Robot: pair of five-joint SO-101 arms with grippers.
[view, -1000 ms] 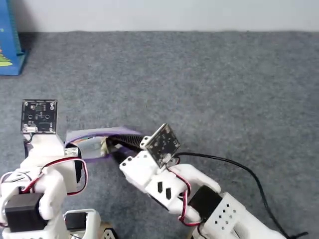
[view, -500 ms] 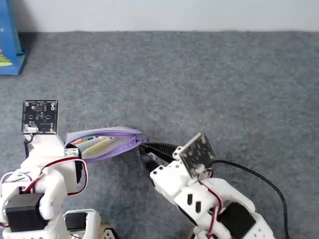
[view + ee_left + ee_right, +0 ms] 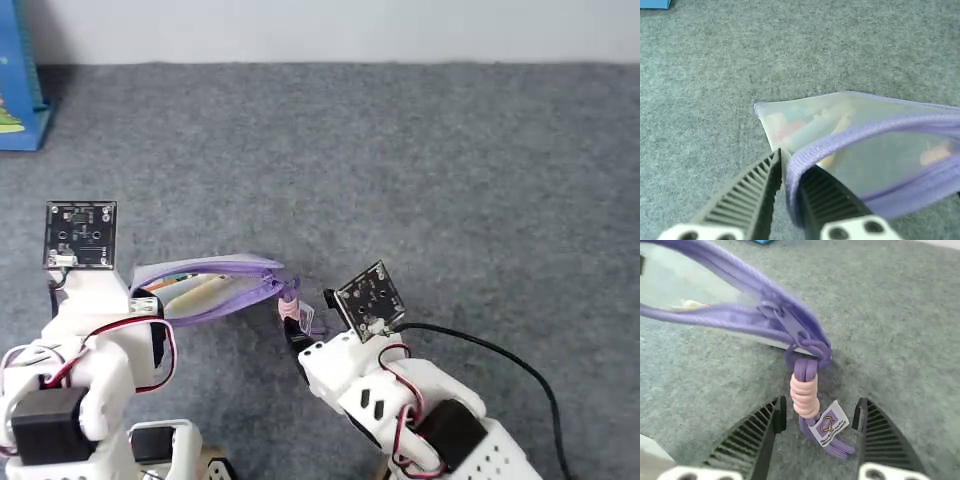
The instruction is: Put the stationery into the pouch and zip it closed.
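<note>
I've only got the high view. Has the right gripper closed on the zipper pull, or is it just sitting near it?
Observer: Not closed. In the right wrist view the right gripper is open, straddling the zipper pull without touching it.
Operator: And the left gripper, has it got the pouch?
Observer: Yes. The left wrist view shows it shut on the pouch's purple zip edge.
Operator: Where's the slider?
Observer: At the pouch end nearest the right gripper, with the zip's two sides apart beyond it.
</note>
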